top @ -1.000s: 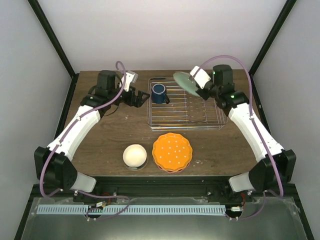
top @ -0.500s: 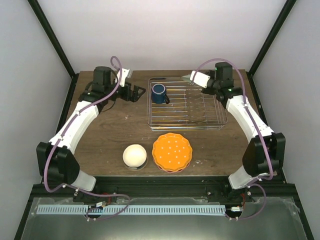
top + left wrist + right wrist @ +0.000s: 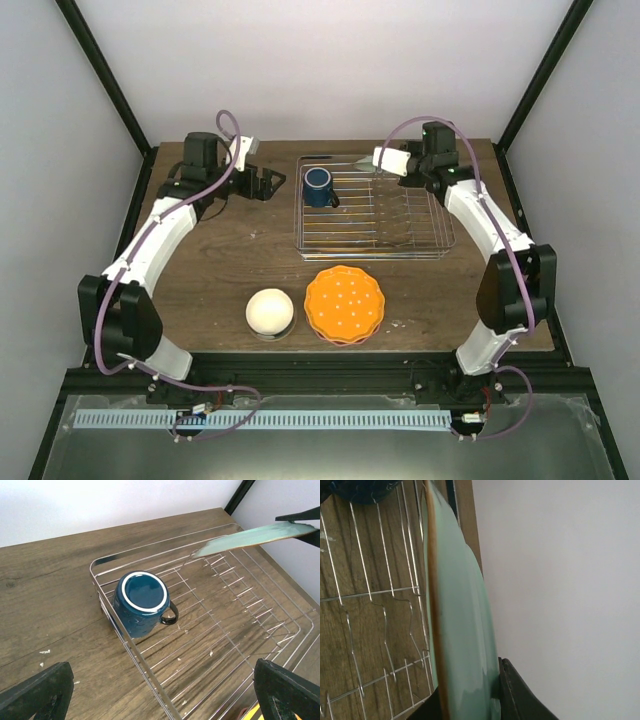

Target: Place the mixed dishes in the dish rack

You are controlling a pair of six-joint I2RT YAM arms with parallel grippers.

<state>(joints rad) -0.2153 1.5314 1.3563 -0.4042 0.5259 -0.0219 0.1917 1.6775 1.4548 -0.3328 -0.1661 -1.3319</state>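
Our right claw (image 3: 470,702) grips the plate (image 3: 250,537) by its rim. It tilts steeply, stretching from the claw toward the mug (image 3: 318,185), above the rack (image 3: 400,250). Our left claw (image 3: 274,182) gapes open, mug ahead.

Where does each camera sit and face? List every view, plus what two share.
Top external: above and behind, looking down at the dish rack; both arms show.
Left wrist: faces the dark blue mug in the rack; its open fingers frame the bottom.
Right wrist: looks along the held mint-green plate; one finger shows.
Shared: the wrist views both show the plate.
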